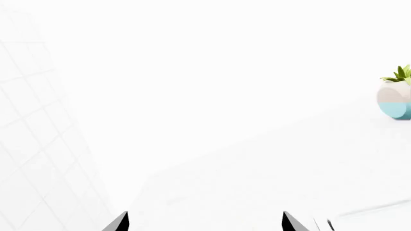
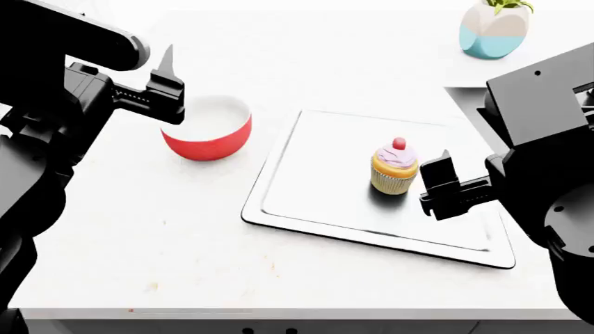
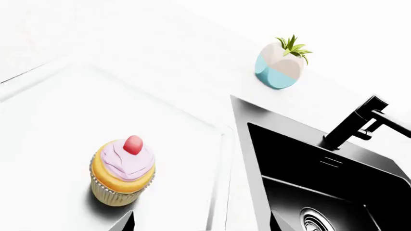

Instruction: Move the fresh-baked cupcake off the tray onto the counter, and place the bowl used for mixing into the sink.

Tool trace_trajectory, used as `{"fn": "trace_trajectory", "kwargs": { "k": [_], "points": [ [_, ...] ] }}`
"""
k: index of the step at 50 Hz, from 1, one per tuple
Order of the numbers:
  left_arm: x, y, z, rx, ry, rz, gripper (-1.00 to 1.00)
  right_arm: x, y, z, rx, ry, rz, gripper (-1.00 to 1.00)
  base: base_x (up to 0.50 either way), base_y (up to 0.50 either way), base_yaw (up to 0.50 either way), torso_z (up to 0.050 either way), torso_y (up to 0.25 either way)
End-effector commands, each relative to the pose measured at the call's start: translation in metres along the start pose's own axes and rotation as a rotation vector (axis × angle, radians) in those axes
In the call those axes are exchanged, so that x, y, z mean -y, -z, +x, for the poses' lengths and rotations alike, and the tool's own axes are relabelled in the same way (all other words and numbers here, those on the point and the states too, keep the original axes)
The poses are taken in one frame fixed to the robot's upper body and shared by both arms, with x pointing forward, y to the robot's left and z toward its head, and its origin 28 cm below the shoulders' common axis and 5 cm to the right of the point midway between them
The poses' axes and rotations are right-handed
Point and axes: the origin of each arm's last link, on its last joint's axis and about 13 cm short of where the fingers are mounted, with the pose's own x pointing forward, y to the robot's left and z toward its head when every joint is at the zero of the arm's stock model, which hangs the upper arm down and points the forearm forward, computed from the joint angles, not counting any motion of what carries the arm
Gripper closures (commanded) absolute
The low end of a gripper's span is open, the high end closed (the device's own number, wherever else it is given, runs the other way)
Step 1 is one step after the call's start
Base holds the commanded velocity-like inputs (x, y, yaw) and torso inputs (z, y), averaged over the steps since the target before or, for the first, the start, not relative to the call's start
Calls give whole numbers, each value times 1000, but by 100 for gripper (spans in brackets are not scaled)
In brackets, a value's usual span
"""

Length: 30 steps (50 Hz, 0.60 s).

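Note:
The cupcake [image 2: 394, 167], pink-frosted with a red cherry, stands on the silver tray [image 2: 316, 202] on the white counter [image 2: 139, 229]. My right gripper [image 2: 435, 184] hovers just right of it, open and holding nothing. In the right wrist view the cupcake [image 3: 122, 171] sits beyond the open right gripper [image 3: 202, 224], off to one side on the tray [image 3: 51, 120]. The red bowl [image 2: 209, 129], white inside, rests left of the tray. My left gripper [image 2: 167, 87] hangs over its left rim, open; the left wrist view shows the empty left gripper [image 1: 205, 224] over white counter. The black sink [image 3: 321, 178] lies beside the tray.
A white-and-teal vase [image 2: 494, 28] with a green plant stands at the back right, also seen as the vase [image 1: 393, 98] and the vase [image 3: 280, 65]. A black tap [image 3: 353, 122] rises behind the sink. The counter's front edge runs along the bottom of the head view.

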Motion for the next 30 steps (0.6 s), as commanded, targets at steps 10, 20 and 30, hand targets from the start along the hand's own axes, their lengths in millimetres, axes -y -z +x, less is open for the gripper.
{"fn": "trace_trajectory", "kwargs": {
  "k": [10, 20, 30],
  "points": [
    [2, -1, 1, -9, -15, -14, -100, -11, -26, -1, -9, -174, 83, -100, 66, 0, 0, 0, 0],
    [3, -3, 2, -2, -4, -16, -100, -13, -51, 29, -39, -236, 44, -100, 0, 0, 0, 0, 0],
    [2, -3, 1, 7, 4, -27, -100, -24, -44, 72, -52, -293, 78, -100, 0, 0, 0, 0, 0]
  ]
}}
